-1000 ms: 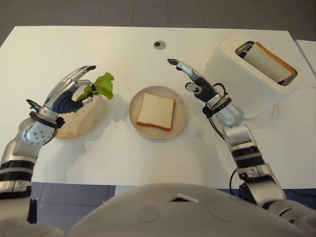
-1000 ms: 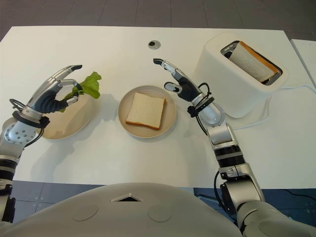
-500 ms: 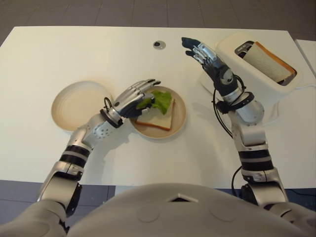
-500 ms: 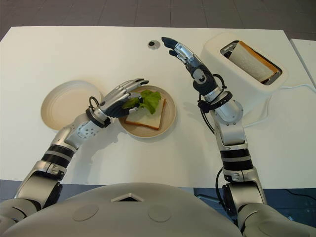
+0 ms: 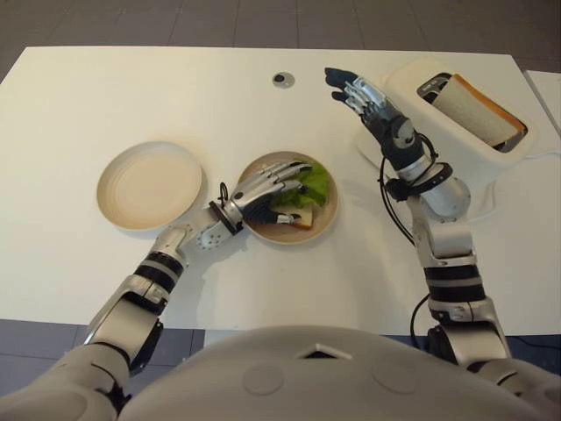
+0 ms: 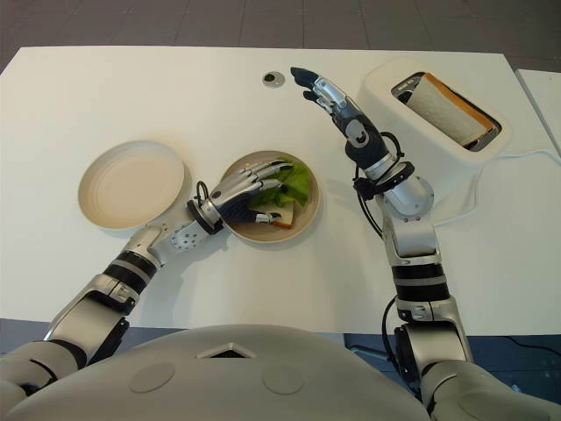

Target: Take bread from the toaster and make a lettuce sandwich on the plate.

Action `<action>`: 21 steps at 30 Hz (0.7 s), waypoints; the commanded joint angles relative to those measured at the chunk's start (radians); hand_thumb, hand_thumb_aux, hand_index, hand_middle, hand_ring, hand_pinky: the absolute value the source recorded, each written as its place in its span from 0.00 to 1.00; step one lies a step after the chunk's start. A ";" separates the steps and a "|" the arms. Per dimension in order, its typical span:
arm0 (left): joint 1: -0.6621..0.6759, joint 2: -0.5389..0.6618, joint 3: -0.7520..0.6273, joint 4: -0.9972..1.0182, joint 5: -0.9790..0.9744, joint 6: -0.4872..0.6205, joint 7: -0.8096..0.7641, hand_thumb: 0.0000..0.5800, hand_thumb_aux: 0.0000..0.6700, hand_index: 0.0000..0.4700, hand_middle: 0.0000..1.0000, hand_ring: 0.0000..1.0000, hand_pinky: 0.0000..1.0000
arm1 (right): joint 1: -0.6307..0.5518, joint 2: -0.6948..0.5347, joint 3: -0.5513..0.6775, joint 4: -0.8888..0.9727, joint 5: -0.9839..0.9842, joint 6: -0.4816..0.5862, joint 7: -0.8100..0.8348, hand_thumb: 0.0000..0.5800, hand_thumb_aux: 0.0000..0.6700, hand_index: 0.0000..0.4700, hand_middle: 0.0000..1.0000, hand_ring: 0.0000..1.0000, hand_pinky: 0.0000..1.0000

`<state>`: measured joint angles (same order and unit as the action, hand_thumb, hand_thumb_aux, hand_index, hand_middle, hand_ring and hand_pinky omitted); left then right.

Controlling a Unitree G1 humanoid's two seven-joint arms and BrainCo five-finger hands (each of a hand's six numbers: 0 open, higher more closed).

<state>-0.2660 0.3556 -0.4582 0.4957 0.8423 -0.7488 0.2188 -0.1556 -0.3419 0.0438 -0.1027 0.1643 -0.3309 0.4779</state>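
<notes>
A tan plate (image 5: 328,213) sits mid-table with a bread slice (image 5: 296,220) on it. Green lettuce (image 5: 313,182) lies on that slice. My left hand (image 5: 263,189) rests over the plate's left half, fingers stretched over the lettuce's left side, thumb below it. The white toaster (image 5: 443,140) stands at the right with a second bread slice (image 5: 479,107) sticking out of its slot. My right hand (image 5: 375,98) hangs raised just left of the toaster, open, fingers stretched toward the far side of the table and holding nothing.
An empty tan plate (image 5: 145,184) lies to the left of the sandwich plate. A small round grommet (image 5: 282,80) is set in the table at the back. The toaster's white cable (image 5: 517,189) trails along the right edge.
My left hand carried the lettuce from over the empty left plate onto the bread and now lies lower on it. My right hand rose toward the toaster, then held still.
</notes>
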 commanded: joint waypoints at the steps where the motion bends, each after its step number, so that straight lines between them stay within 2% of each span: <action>1: 0.019 0.034 0.006 -0.022 -0.051 -0.008 -0.031 0.00 0.00 0.00 0.00 0.00 0.00 | -0.008 -0.003 -0.010 0.003 0.004 0.009 0.011 0.00 0.00 0.00 0.00 0.00 0.00; 6: 0.023 0.067 0.045 -0.073 -0.121 -0.018 -0.046 0.00 0.00 0.00 0.00 0.00 0.00 | -0.009 -0.006 -0.021 0.000 -0.001 0.004 0.012 0.00 0.00 0.00 0.00 0.00 0.00; 9: 0.032 0.077 0.099 -0.140 -0.216 -0.047 -0.047 0.00 0.00 0.00 0.00 0.00 0.00 | 0.001 -0.041 -0.096 -0.102 -0.028 0.005 -0.033 0.00 0.00 0.00 0.00 0.00 0.00; 13: 0.052 0.052 0.143 -0.199 -0.396 -0.089 -0.092 0.00 0.00 0.00 0.00 0.00 0.00 | -0.022 -0.144 -0.286 -0.216 -0.163 -0.009 -0.132 0.00 0.00 0.00 0.00 0.00 0.00; 17: 0.060 0.044 0.158 -0.205 -0.398 -0.085 -0.111 0.00 0.00 0.00 0.00 0.00 0.00 | -0.048 -0.283 -0.430 -0.178 -0.350 -0.030 -0.212 0.00 0.00 0.00 0.00 0.00 0.00; 21: 0.058 0.037 0.167 -0.199 -0.357 -0.076 -0.104 0.00 0.00 0.00 0.00 0.00 0.00 | 0.006 -0.408 -0.482 -0.085 -0.503 -0.029 -0.230 0.00 0.00 0.00 0.00 0.00 0.00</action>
<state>-0.2152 0.3969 -0.3012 0.2947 0.4629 -0.8354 0.1189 -0.1906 -0.6983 -0.4286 -0.2335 -0.2768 -0.3582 0.2415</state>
